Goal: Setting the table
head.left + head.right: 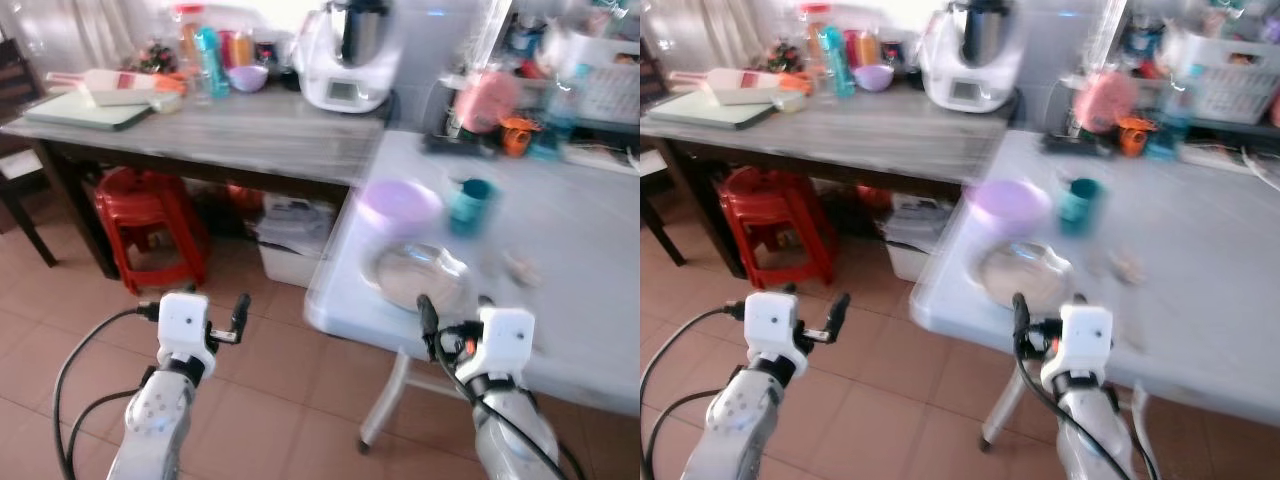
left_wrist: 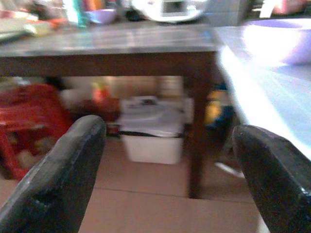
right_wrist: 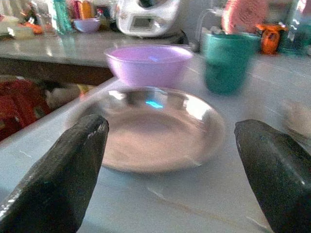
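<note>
Left eye view, blurred: a pale bench (image 1: 590, 300) fills the right side, and a darker wooden bench (image 1: 250, 135) runs along the back wall to its left. Under the wooden bench stand a red stool (image 1: 150, 225) and a white bin (image 2: 151, 148).

On the wooden bench: a white kitchen machine (image 1: 350, 55) at its right end, a small purple bowl (image 1: 247, 77) and a teal bottle (image 1: 207, 60) to the left of it, and a pale green board (image 1: 85, 110) at the far left.

On the pale bench, near its front left corner, lies a metal plate (image 3: 160, 128). A large purple bowl (image 3: 148, 63) stands just behind it, and a teal cup (image 3: 227, 60) stands to the right of that bowl. A white basket (image 1: 1230, 80) sits at the back right.

The right gripper (image 3: 170, 179) is at the bench's front edge, pointing at the plate; its jaws stand wide apart and hold nothing. The left gripper (image 2: 165, 179) hangs over the tiled floor (image 1: 270, 370), left of the pale bench, jaws likewise spread and empty.
</note>
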You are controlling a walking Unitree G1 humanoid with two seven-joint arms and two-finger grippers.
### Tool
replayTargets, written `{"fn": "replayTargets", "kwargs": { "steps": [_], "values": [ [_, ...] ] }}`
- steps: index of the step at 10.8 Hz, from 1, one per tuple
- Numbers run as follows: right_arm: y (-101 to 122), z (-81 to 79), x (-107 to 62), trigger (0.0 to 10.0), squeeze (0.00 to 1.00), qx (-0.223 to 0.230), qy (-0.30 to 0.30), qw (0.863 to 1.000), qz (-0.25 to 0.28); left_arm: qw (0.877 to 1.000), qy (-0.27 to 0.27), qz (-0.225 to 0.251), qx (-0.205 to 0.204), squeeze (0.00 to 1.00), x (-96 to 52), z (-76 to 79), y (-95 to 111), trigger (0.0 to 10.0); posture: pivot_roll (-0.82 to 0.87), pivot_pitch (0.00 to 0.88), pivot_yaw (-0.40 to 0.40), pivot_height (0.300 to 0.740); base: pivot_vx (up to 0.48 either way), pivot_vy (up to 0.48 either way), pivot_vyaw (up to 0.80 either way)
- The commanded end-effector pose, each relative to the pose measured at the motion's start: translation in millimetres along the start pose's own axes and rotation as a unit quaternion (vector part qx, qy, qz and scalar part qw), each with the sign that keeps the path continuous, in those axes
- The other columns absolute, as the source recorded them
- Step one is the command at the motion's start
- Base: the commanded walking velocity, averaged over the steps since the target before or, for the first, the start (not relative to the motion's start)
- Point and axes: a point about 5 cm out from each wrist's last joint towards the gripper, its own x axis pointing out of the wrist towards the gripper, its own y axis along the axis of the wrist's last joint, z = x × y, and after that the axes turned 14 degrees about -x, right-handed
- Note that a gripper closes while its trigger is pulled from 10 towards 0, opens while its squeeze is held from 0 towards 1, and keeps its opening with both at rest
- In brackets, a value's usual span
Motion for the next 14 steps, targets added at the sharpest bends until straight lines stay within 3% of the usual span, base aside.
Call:
{"fn": "replayTargets", "kwargs": {
  "steps": [1, 14],
  "values": [
    [3.0, 0.3, 2.3, 10.0, 0.00, -0.001, -0.004, 1.000, 0.004, 1.000, -0.004, 0.004, 0.002, 0.00, 0.9, -0.9, 3.8, 10.0, 0.11, 0.000, 0.023, 0.740, 0.000, 0.000, 0.00],
    [3.0, -0.6, 3.0, 10.0, 0.00, -0.002, -0.010, 1.000, 0.007, 0.997, -0.079, -0.005, -0.016, 0.00, -2.3, 7.5, 2.6, 10.0, 0.11, 0.000, 0.032, 0.740, 0.000, 0.000, 0.00]
  ]
}}
